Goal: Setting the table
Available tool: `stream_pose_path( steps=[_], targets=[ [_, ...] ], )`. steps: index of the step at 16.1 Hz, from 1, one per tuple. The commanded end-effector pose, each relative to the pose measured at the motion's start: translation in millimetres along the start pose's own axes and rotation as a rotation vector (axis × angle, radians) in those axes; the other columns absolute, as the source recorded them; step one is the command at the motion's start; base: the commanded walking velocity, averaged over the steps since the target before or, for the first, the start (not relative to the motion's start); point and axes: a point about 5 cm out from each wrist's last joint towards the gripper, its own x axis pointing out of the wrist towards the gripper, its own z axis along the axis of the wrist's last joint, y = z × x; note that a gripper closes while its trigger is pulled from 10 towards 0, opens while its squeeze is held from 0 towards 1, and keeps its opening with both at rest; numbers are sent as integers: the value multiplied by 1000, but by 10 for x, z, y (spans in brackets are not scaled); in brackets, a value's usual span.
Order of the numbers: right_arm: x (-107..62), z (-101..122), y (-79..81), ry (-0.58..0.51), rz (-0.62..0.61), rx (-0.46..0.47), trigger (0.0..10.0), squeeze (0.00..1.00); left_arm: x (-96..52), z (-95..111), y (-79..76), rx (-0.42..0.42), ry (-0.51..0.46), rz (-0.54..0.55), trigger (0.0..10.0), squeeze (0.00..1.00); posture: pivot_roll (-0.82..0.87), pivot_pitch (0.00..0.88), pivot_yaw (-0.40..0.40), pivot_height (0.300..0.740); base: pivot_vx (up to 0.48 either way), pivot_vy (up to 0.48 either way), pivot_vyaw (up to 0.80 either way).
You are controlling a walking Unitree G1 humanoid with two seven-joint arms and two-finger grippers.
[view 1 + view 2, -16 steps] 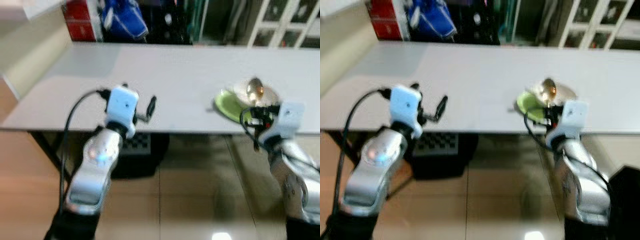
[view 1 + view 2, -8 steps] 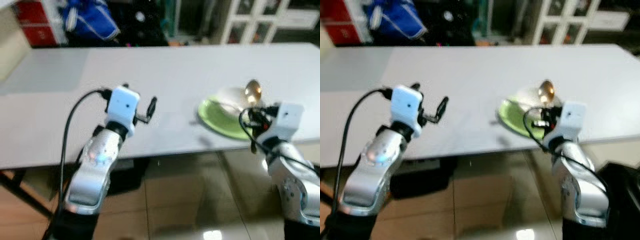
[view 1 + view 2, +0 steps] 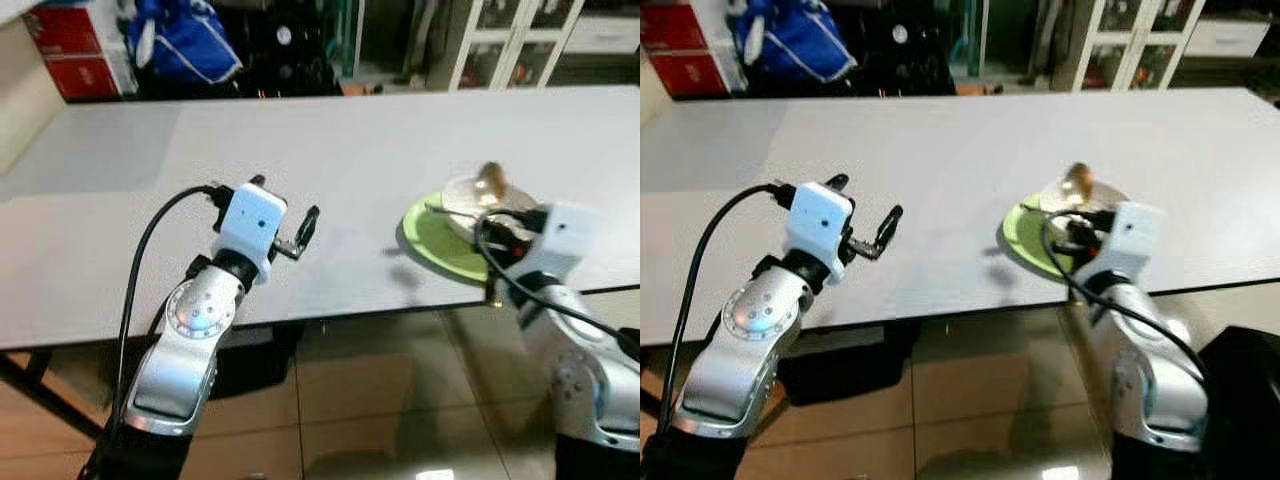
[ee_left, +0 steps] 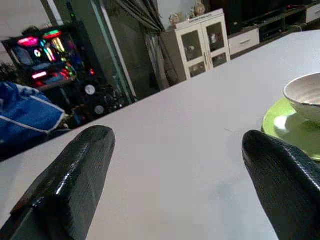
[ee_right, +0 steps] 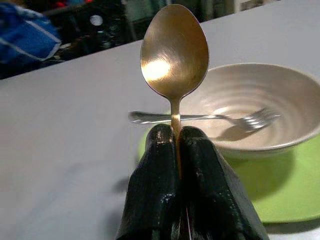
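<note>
We see the right gripper [image 5: 176,145] clamped on the upright gold metal spoon [image 5: 174,50], bowl-end up, just before the ribbed cream bowl [image 5: 280,107] holding a silver fork [image 5: 200,118]; left gripper [image 4: 175,170] spread, farther.

Gold spoon [image 5: 174,50] was pinched in black right gripper [image 5: 176,145]. Bowl [image 5: 260,115] was off-white, ribbed; fork [image 5: 200,118] silver; plate [image 3: 440,238] lime green. Table [image 3: 330,150] was pale grey. Left gripper [image 4: 175,165] was black, glossy. Blue bag [image 3: 180,45], red box [image 3: 65,45] behind.
</note>
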Motion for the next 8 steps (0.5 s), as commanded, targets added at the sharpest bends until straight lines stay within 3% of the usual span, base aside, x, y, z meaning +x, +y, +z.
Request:
stream_pose_path(
  steps=[1,4,8],
  targets=[
    [17,69,47,0,19,-5,10000,0,-4,41,11,13,-19,-14,10000,0,-22,0,1,740,0,0,0],
    [125,51,-5,103,4,-80,10000,0,-4,61,-3,23,-25,-47,10000,0,-24,0,3,740,0,0,0],
    [389,229,-191,245,11,-164,10000,0,-67,126,-182,34,-32,-216,10000,0,-19,0,-8,740,0,0,0]
  ],
)
